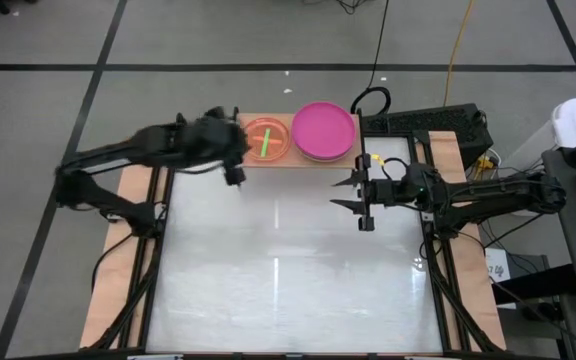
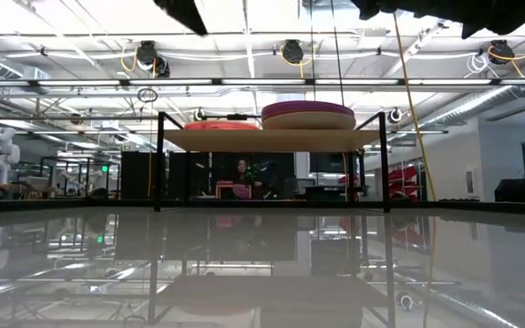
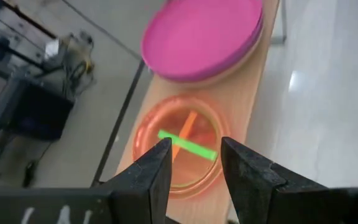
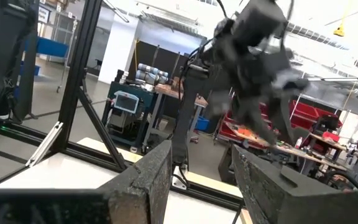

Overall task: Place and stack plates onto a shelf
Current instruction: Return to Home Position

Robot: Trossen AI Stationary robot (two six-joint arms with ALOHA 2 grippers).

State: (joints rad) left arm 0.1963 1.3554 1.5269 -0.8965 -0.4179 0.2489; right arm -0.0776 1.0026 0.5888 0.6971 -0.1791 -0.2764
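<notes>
plates [image 1: 324, 130] are piled on the shelf [image 2: 272, 140] at the counter's [image 1: 278, 285] 12 o'clock. left fingers [image 3: 195, 146] are held part-open, empty, at its 8 o'clock; right fingers [image 1: 334, 194] are part-open, empty, at 5.

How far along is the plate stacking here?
Done: a magenta-topped stack and a small translucent stack sit on the shelf. In hand: nothing; left gripper, by the shelf, and right gripper, over the table, are open. Left: no plate shows off the shelf; likely only homing remains.

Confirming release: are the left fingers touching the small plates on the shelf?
Apart. Low view shows clear air over the small plates; left gripper open, higher up.
</notes>
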